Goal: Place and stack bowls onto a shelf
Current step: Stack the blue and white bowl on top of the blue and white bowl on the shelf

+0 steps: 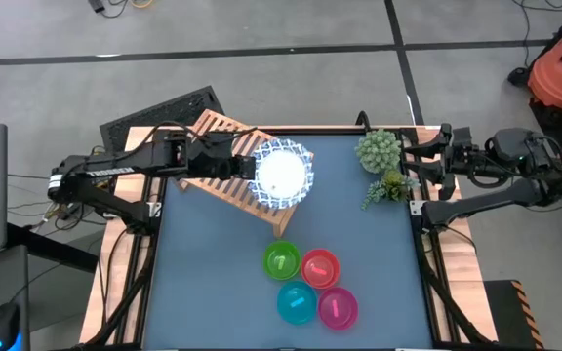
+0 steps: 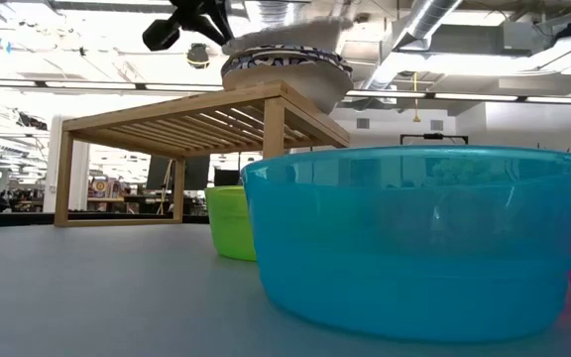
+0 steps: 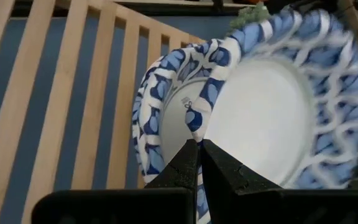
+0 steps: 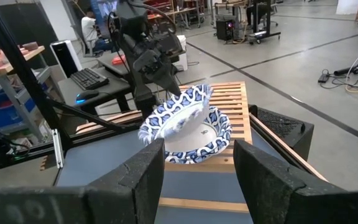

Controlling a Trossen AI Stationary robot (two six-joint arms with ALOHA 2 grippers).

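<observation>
A wide white bowl with a blue patterned rim point(image 1: 281, 174) sits tilted over another such bowl point(image 4: 197, 146) on the slatted wooden shelf point(image 1: 224, 156), at the table's far left. My left gripper point(image 3: 197, 155) reaches over the shelf and is shut on the upper bowl point(image 3: 260, 106). My right gripper point(image 4: 197, 171) waits open at the table's right edge, facing the shelf. The green point(image 1: 282, 260), red point(image 1: 320, 266), teal point(image 1: 297, 302) and magenta point(image 1: 338, 308) small bowls stand together on the table near its front. My left gripper pinches the upper bowl's rim point(image 3: 194, 121) on the side nearest the table's left, between its two fingers. The fingers come from the table's left, over the shelf's slats. The bowl is tilted in the hold, its low side point(image 4: 151, 132) on the bowl beneath.
A green bushy plant point(image 1: 379, 151) stands at the far right of the table, close to my right arm. In the low view the teal bowl point(image 2: 419, 238) fills the foreground, with the green one point(image 2: 231, 223) behind it. The blue table top point(image 1: 213, 283) lies bare left of the small bowls.
</observation>
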